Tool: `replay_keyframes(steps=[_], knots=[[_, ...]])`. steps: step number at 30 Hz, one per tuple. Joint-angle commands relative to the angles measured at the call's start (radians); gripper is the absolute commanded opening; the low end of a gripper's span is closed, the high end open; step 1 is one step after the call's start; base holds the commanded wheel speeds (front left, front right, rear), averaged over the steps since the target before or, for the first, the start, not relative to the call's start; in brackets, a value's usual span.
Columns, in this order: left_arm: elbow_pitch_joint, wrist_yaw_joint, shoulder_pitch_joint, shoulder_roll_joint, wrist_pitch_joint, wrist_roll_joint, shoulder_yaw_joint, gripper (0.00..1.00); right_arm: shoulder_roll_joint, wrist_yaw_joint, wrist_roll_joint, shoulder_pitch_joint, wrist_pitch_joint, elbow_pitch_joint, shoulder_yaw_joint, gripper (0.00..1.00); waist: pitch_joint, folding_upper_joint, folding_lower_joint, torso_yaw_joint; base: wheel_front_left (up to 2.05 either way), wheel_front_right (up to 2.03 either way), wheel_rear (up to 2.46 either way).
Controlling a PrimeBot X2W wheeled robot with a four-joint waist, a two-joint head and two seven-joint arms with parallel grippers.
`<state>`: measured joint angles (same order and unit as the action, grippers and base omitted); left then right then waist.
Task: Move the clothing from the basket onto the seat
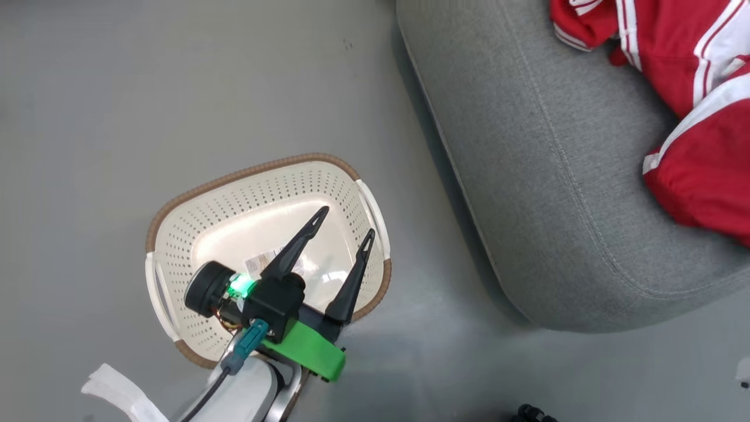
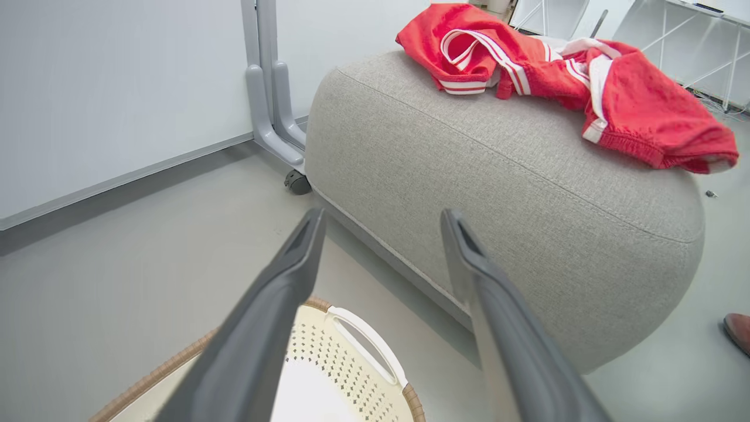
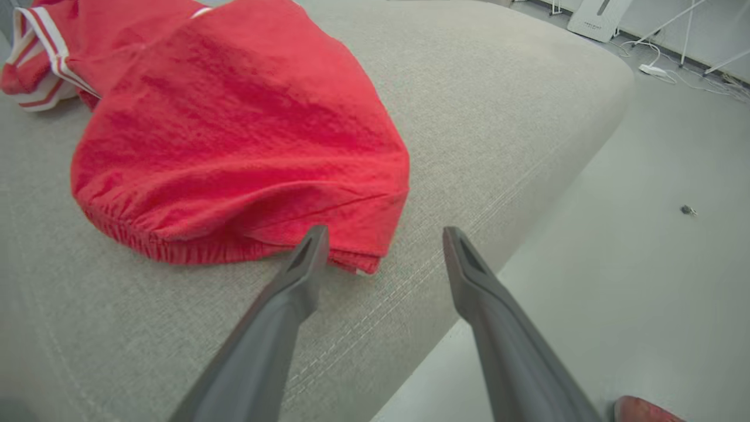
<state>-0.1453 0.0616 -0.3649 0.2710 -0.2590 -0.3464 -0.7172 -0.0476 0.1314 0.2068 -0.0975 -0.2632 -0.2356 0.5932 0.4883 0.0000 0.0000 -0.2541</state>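
Note:
Both pieces of red clothing (image 1: 691,88) with white stripes lie on the light-grey seat (image 1: 539,176) at the upper right, one crumpled at the back (image 2: 486,58) and one spread nearer the edge (image 3: 234,146). The cream perforated basket (image 1: 187,234) stands on the floor at lower left with nothing red inside; a paper label shows on its bottom. My left gripper (image 1: 345,221) hangs open above the basket, its fingers (image 2: 281,293) pointing toward the seat. My right gripper (image 3: 384,234) is open above the seat's edge, just short of the nearer garment, holding nothing.
Grey floor surrounds the basket and seat. A wheeled grey stand leg (image 2: 275,99) and a white wall panel are behind the seat. A person's reddish shoe (image 2: 738,331) is on the floor by the seat. Cables and white frames (image 3: 674,58) lie farther off.

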Motion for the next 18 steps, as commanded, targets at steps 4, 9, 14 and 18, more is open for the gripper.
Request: replay_keyframes(steps=[4,9,14,18], knots=[[0.021,0.012,0.071,-0.031,-0.007,-0.004,0.048,1.00,-0.004,-0.001,0.028,0.047,-0.002,-0.037,-0.073,1.00,-0.154,0.0000,0.0000,0.006,0.00,0.00,0.00],[0.026,0.016,0.126,-0.070,-0.006,0.013,0.108,1.00,-0.005,-0.001,0.002,0.063,-0.002,-0.028,-0.210,1.00,-0.227,0.0000,0.0000,0.064,0.00,0.00,0.00],[0.016,0.000,0.191,-0.112,-0.006,0.017,0.183,1.00,-0.005,-0.001,-0.036,0.064,-0.002,-0.008,-0.338,1.00,-0.307,0.0000,0.0000,0.154,0.00,0.00,0.00],[0.010,-0.008,0.244,-0.135,-0.007,0.025,0.258,1.00,-0.005,-0.001,-0.049,0.066,-0.002,0.013,-0.413,1.00,-0.369,0.0000,0.0000,0.226,0.00,0.00,0.00]])
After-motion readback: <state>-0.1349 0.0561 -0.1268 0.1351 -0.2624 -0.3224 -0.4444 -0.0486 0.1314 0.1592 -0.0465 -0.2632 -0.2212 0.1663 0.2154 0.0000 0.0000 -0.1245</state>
